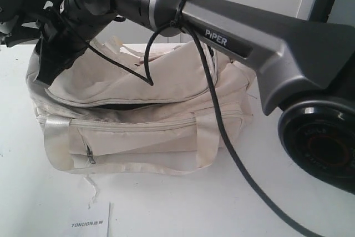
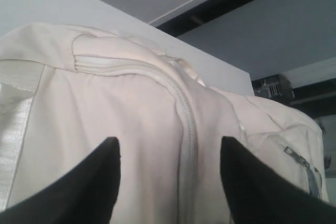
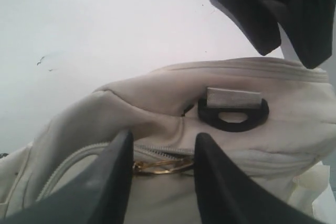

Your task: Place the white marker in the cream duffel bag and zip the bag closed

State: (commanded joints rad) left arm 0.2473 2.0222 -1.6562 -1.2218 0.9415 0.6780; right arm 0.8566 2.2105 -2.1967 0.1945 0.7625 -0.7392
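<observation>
The cream duffel bag [image 1: 166, 76] lies on the white table [image 1: 183, 203], its top zip parted along a dark gap [image 1: 127, 105]. My right arm reaches over the bag to its left end. There my right gripper [image 3: 163, 137] is shut on the gold zipper pull ring [image 3: 163, 166], which spans from one finger to the other. My left gripper [image 2: 168, 145] is open, its fingers apart against the bag's fabric [image 2: 105, 103] with a zip seam [image 2: 186, 129] between them. Its dark fingers [image 3: 262, 24] show above the bag's end. The white marker is out of view.
A black end ring [image 3: 233, 116] hangs on the bag's end below the left gripper. A white card printed TONLION [image 1: 91, 223] lies near the table's front edge. The right arm's black cable [image 1: 222, 137] drapes across the bag. The front pocket zip [image 1: 90, 156] is shut.
</observation>
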